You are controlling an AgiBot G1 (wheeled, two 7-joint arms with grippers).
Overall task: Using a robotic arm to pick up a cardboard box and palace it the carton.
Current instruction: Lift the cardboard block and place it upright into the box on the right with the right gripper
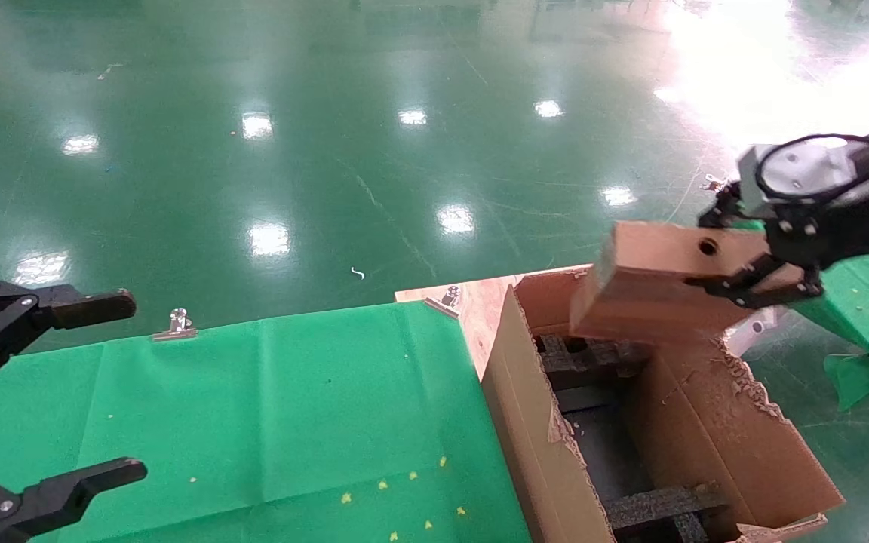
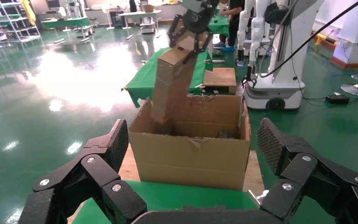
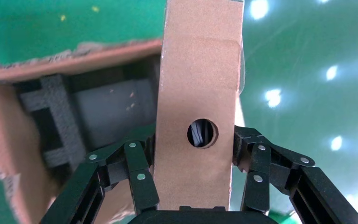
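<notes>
Now lowering box into carton

Right gripper clamped across thin faces of cardboard box, fingers pinching either side just beside round hole. Gripped at one end, probably so free end can go in first without fingers fouling carton walls. Box tilted, lower end dipping past rim of carton at far corner, upper end held above rim. Not released, not seated.

Black foam inserts visible inside carton, forming slots; tilt and edge-on hold probably meant to feed box into gap between foam pieces. Exact slot under box hidden by box itself. Ragged flap on right side stands close to gripper path; possible snag on descent.

Left gripper parked over green cloth on table, jaws wide apart, holding nothing, well apart from carton. Kept clear of work side. Metal clip pinning cloth edge, away from action.

Next move by judgement: straighten box, sink further, open only once bottom rests on foam or carton floor.
</notes>
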